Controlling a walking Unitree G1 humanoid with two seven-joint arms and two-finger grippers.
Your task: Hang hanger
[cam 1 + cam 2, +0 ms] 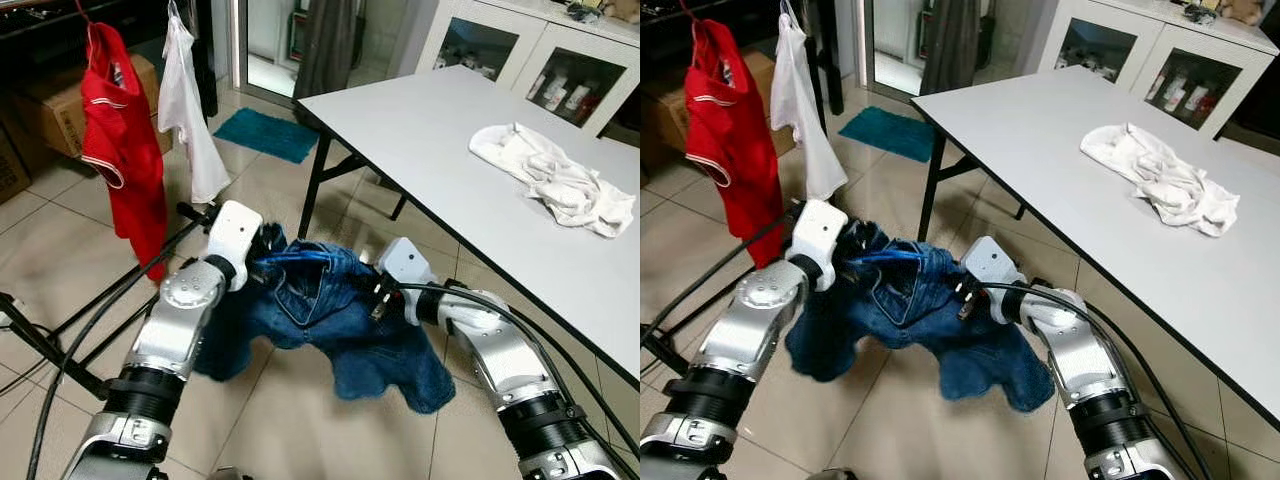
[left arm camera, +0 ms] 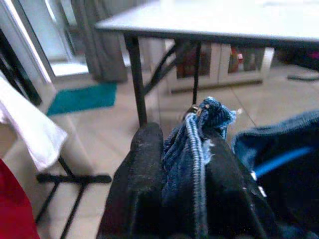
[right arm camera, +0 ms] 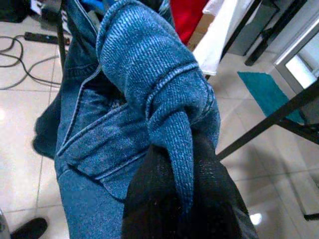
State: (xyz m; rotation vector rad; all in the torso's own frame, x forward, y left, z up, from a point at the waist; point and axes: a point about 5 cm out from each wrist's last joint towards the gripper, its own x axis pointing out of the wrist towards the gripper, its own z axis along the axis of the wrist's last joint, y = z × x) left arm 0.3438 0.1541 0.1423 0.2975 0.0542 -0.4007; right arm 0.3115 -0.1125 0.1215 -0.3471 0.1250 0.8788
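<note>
Denim garment (image 1: 330, 320) stretched between my left tool (image 1: 262, 250) and right tool (image 1: 372, 292), both clamped on it; blue hanger (image 1: 290, 256) inside, fabric crumpled.

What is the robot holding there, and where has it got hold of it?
Blue denim shorts, held in the air between both grippers: left gripper and right gripper each pinch a bunched edge near the waist.

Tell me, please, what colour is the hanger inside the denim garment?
Bright blue hanger, clearest in the left eye view.

My left gripper (image 1: 268, 250) and right gripper (image 1: 372, 293) pinch blue jeans (image 1: 335, 335) on a blue hanger (image 1: 292, 256), beside the table (image 1: 420, 130).
</note>
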